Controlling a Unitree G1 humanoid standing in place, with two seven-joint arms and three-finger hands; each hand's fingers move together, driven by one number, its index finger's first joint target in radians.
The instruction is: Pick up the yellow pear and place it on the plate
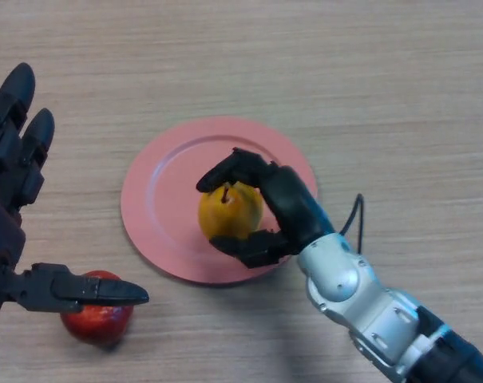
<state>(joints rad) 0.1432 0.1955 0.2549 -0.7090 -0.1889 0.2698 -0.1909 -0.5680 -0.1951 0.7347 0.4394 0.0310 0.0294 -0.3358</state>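
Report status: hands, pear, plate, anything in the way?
Right hand shut on yellow pear over pink plate. Left hand open, idle at left. Red apple off plate, not obstructing.

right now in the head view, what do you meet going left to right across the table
black left hand → shiny red apple → round pink plate → yellow pear → black right hand, curled round the pear

The right hand [285, 209] grips a yellow pear [229, 211] over a pink plate [165, 199]; the left hand [17, 183] hangs open above a red apple [97, 319] at near left.
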